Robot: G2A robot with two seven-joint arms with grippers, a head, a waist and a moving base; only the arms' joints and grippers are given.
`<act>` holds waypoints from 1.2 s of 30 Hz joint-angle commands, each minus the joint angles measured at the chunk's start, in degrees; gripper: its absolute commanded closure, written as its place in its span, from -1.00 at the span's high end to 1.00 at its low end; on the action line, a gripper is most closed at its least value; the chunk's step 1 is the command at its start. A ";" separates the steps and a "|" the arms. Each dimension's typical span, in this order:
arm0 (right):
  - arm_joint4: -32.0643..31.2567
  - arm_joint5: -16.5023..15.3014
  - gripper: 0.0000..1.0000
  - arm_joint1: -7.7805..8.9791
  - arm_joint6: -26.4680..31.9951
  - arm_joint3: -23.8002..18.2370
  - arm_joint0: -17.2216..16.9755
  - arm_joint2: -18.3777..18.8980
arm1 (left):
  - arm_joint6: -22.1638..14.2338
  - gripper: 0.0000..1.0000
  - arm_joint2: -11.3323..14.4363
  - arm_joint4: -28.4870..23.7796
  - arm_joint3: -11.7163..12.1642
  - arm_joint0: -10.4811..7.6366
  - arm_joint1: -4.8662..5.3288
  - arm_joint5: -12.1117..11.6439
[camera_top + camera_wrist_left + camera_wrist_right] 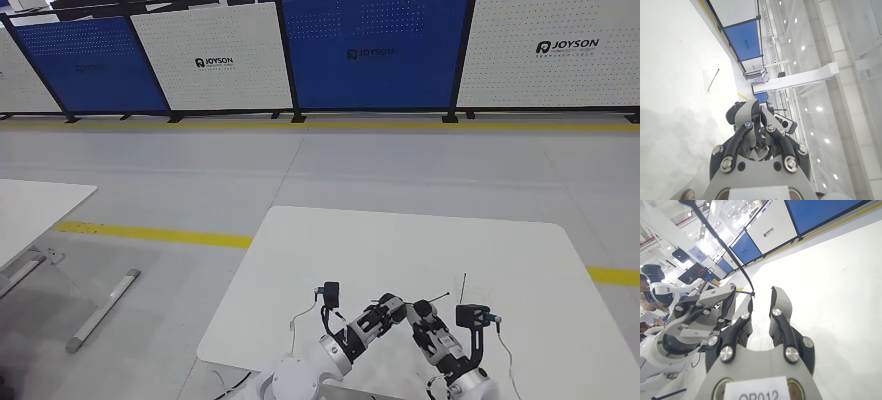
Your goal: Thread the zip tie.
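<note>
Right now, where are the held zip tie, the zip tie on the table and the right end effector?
held zip tie (752, 294), right wrist view, its head.
zip tie on the table (714, 79), left wrist view, mid-strap.
right end effector (762, 293), right wrist view, midway between its fingertips.

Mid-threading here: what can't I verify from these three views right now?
Tail tip of the zip tie: cut off by the right wrist view's top edge.
Whether the tail passes through the head: too small, right wrist view.
Grip point of the left claw: left wrist view, its own shut jaws hide it.
Top view: tie too thin to trace.
</note>
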 commanded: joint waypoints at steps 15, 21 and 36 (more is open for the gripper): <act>-0.55 0.14 -0.62 0.05 0.60 -0.41 -0.21 0.31 | 0.17 -1.00 0.19 1.12 -0.22 0.09 -0.05 0.80; -0.87 0.23 -0.60 0.05 0.70 -0.45 -0.20 0.26 | 0.36 -1.00 0.39 1.59 0.00 -0.05 -0.11 1.16; -0.90 0.50 -1.00 -0.01 0.61 -0.25 -0.19 0.21 | 0.66 -1.00 0.58 2.23 0.36 -0.16 -0.22 1.28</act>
